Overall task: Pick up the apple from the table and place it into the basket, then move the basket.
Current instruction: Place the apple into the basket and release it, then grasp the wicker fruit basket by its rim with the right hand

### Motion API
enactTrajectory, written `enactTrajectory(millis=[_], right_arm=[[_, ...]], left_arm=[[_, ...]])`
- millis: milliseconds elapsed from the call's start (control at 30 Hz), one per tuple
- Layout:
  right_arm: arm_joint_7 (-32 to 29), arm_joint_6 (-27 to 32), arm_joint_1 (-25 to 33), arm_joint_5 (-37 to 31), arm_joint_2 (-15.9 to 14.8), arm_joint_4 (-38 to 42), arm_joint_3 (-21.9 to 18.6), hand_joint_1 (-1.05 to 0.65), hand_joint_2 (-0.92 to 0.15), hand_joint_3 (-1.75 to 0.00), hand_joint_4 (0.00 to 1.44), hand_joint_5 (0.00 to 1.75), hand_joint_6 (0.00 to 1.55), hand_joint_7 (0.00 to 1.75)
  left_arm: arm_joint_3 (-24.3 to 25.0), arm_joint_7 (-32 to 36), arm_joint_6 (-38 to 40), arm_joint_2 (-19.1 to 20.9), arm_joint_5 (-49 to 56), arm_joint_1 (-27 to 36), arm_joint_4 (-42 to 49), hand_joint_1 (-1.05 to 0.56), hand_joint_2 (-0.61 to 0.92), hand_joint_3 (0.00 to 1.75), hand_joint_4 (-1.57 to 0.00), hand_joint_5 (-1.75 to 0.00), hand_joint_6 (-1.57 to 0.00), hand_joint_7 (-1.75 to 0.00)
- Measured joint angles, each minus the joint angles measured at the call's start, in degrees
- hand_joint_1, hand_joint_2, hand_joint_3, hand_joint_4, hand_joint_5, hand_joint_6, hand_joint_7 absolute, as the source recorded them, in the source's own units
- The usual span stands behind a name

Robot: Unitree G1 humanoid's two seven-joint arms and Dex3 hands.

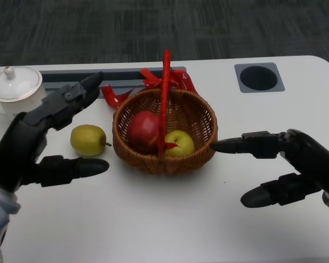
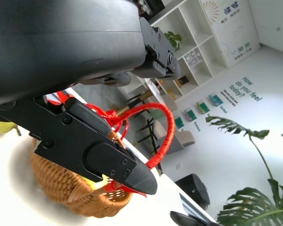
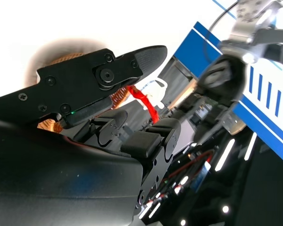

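Centrally on the white table, a round wicker basket is seen, woven in brown cane with a red-wrapped handle arching over it and red ribbon trailing from its far rim. Inside it a red apple is lodged against the near-left wall, with a yellow-green apple beside it, the two touching. A second yellow-green apple is left on the table just beside the basket's left side, its short stem pointed toward the basket.

The handle's arc is run from the near rim to the far rim, so the basket's long line is directed away from the robot.

The left hand is held released, fingers spread apart well above the outside apple without touching it. The right hand is likewise released and holds nothing, one fingertip held in the air above the level of the basket's right rim.

A white lidded porcelain cup is placed at the table's far left, and a round cable port is set into the far right. Dark carpet is shown beyond the table. White shelving and a leafy plant are caught in the left wrist view.
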Motion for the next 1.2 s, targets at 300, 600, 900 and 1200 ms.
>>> enactTrajectory(millis=[300,600,900,1200], right_arm=[[-5.5,0.4,-5.4,-10.4,-0.5,3.3,0.3,-0.61,-0.85,0.00,0.56,0.00,0.48,0.00],[-15.0,1.9,-11.2,-23.4,-1.3,4.3,3.0,-0.62,-0.80,0.00,0.55,0.00,0.44,0.00],[-24.6,2.2,-17.7,-34.2,-1.1,11.8,8.8,-0.61,-0.78,0.00,0.60,0.02,0.47,0.01],[-33.1,5.4,-22.7,-41.6,0.4,20.6,15.4,-0.59,-0.77,0.00,0.60,0.01,0.49,0.01]], left_arm=[[2.8,-4.6,0.4,2.4,-4.3,6.9,-4.3,-0.56,0.72,0.00,-0.59,-0.06,-0.56,-0.04],[4.0,-7.5,0.2,2.9,-6.0,7.7,-4.5,-0.52,0.73,0.01,-0.70,-0.07,-0.64,-0.04],[4.7,-8.4,0.1,4.0,-6.0,7.6,-3.9,-0.51,0.73,0.00,-0.74,-0.06,-0.68,-0.03],[4.7,-8.4,0.4,4.0,-6.0,7.6,-3.9,-0.51,0.72,0.00,-0.74,-0.04,-0.68,-0.02]])
